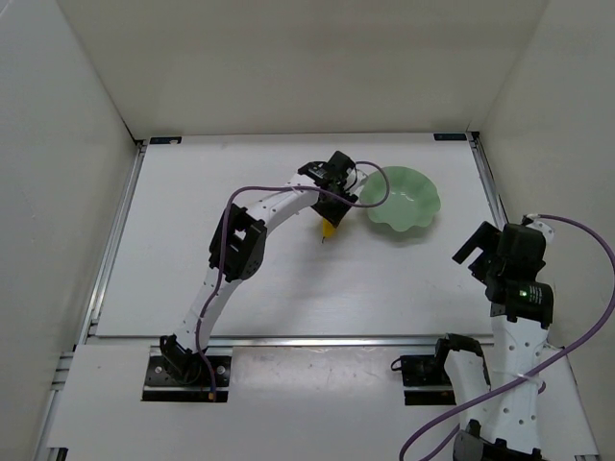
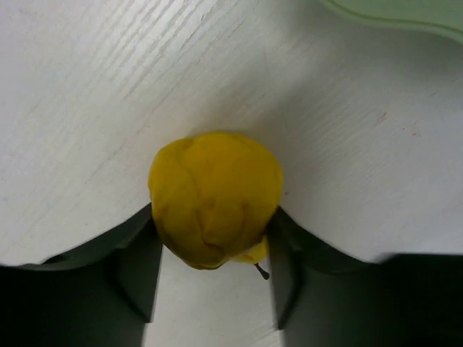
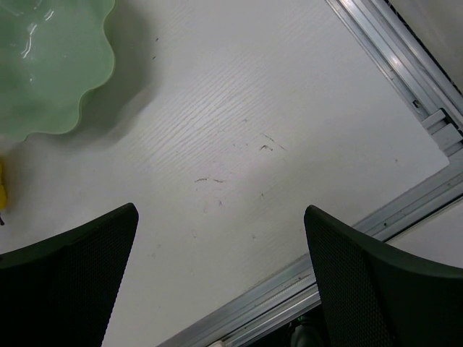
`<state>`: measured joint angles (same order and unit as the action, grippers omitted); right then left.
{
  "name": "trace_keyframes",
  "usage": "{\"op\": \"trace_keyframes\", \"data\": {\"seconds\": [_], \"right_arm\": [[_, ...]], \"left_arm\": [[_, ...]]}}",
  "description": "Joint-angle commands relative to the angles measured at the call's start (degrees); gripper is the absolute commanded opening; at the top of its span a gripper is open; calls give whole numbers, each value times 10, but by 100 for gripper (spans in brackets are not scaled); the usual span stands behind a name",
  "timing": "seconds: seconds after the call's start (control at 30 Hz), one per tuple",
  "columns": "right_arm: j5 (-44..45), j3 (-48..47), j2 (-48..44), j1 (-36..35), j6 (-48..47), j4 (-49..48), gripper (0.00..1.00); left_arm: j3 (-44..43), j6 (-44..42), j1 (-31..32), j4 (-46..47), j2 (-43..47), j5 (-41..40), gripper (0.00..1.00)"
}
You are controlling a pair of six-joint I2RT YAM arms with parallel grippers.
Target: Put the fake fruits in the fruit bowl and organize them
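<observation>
The left gripper (image 2: 211,280) has its fingers (image 2: 137,278) pressed against both sides of the yellow pear (image 2: 215,199), the thin stem pointing back between them. The green bowl (image 1: 404,202) lies just beyond those fingertips, off to their right, with the pear outside it. The right gripper (image 3: 221,246) holds its fingers wide apart over the white table (image 3: 239,130), the bowl ahead to their left.

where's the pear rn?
Top view: the pear is mid-table, just off the near-left rim of the fruit bowl and outside it. The left wrist view shows it pinched between the jaws of the left gripper.
</observation>
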<state>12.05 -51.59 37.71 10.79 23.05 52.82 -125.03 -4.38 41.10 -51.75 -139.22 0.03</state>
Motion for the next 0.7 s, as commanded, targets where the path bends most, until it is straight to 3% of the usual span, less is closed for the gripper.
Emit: {"op": "trace_keyframes", "data": {"seconds": [0.0, 0.07, 0.13, 0.27, 0.4, 0.57, 0.6, 0.67], "right_arm": [[24, -28, -2, -3, -20, 13, 100], [30, -28, -2, -9, -20, 13, 100], [30, -28, -2, -9, -20, 18, 100], [30, -33, -7, -9, -20, 19, 100], [30, -27, -7, -9, -8, 19, 100], [30, -33, 5, -9, -2, 19, 100], [30, -39, 10, -15, -2, 19, 100], [30, -45, 10, -21, 3, 31, 100]], "left_arm": [[-23, 5, 3, 36, 11, -6, 50], [-23, 5, 3, 36, 11, -24, 34], [-23, 5, 3, 36, 18, -49, 10], [-23, 0, 3, 41, 78, -113, 10], [-59, -11, 25, 88, 115, -119, 10], [-120, -95, 90, 165, 74, -99, 10], [-139, -95, 96, 165, 60, -80, 12], [-175, -109, 115, 177, 35, -66, 30]]}}
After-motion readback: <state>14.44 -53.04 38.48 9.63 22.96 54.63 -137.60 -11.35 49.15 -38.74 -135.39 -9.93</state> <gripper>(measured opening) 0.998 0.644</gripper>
